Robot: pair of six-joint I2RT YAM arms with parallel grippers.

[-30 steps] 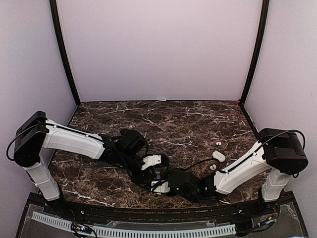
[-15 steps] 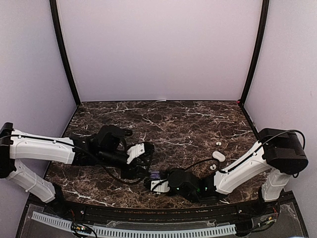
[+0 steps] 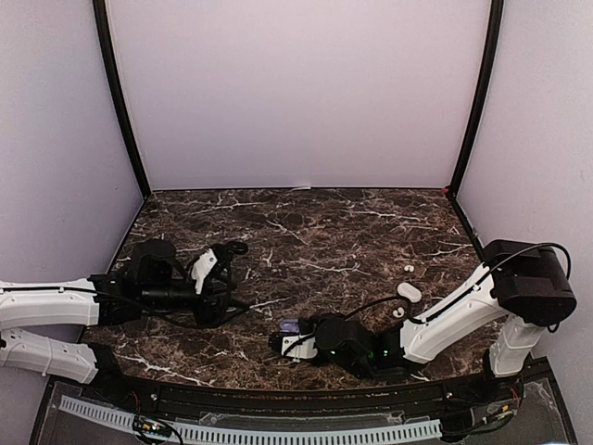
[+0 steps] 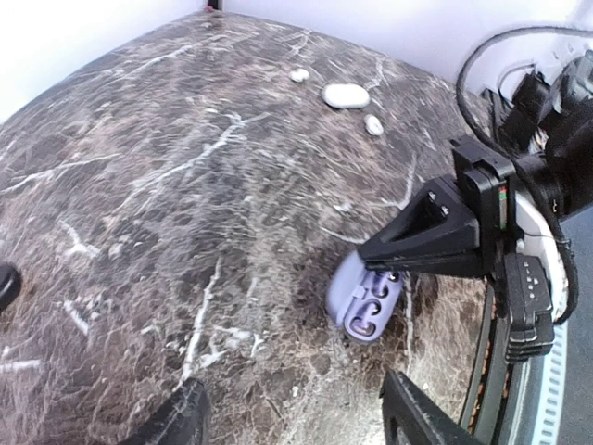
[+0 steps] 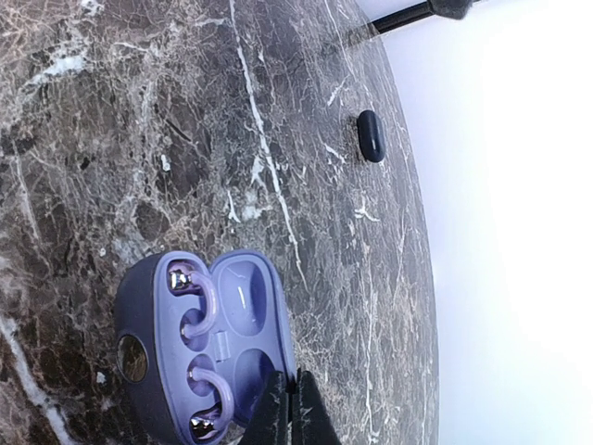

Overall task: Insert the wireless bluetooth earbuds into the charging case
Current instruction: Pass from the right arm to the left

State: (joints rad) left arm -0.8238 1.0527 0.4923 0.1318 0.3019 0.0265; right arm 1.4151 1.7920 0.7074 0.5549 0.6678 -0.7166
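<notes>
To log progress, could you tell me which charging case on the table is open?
The purple case by the right gripper: its inside shows, while the white case is a shut oval.

The dark marbled worktop (image 3: 324,222) carries an open purple charging case (image 3: 289,331) at the near edge. A white oval case (image 3: 409,291) and white earbuds (image 3: 408,268) lie near the right edge. A black item (image 3: 237,247), possibly a ring, lies toward the left.

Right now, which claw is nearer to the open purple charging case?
Right. The right claw is pinched shut on the lid rim of the purple charging case; the left claw hangs open well off to its left, touching nothing.
</notes>
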